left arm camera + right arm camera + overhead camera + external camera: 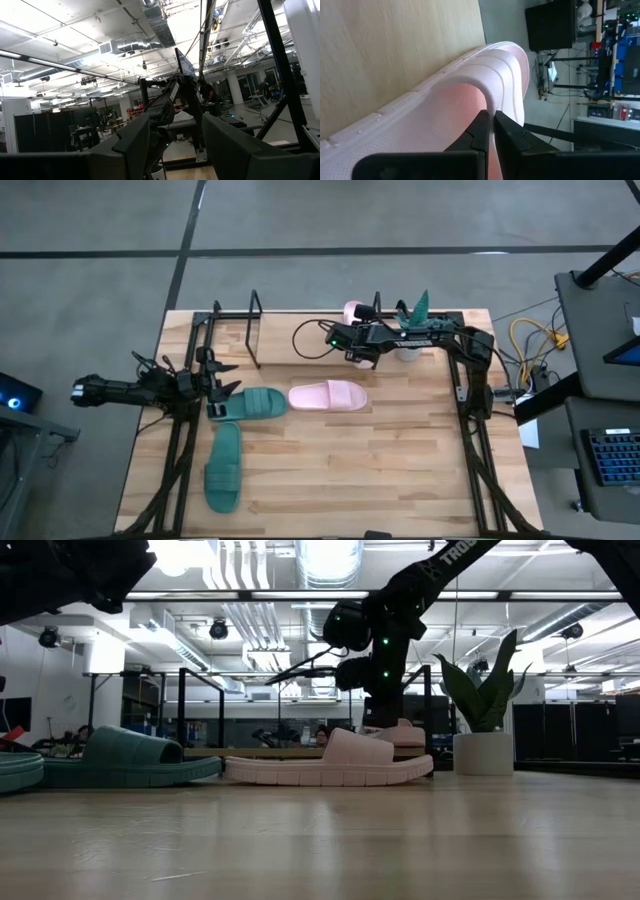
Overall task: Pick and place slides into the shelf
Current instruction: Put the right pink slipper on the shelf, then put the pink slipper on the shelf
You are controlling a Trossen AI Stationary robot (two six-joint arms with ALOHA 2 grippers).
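The right gripper (352, 345) is at the back of the table (400, 470), near the shelf (255, 330), and its fingers (482, 132) are pressed together on the strap of a pale pink slide (470, 100); in the right wrist view the thin rubber of the strap sits pinched between the two dark tips. In the high view this held pink slide (353, 311) shows only a little, behind the gripper at the back edge. So I judge that the step in hand is the placing of the first pink slide: it is carried to the shelf area, but I cannot tell from these views if it already rests on the rack or only beside it. The second pink slide (328, 396) lies flat in the middle of the table, and one dark green slide (250, 403) lies just beside it, toe to heel. The other green slide (223, 467) lies nearer to the front, well apart from the shelf. The left gripper (215, 385) is at the left end of the first green slide with its jaws fairly wide, and it holds nothing that I can see; its own camera looks up into the room. For the next move, the right arm needs to set the pink slide down inside the rods, not on top of them, and only then open. A small plant in a white pot (482, 730) stands close to this arm, so the wrist should keep away from it.
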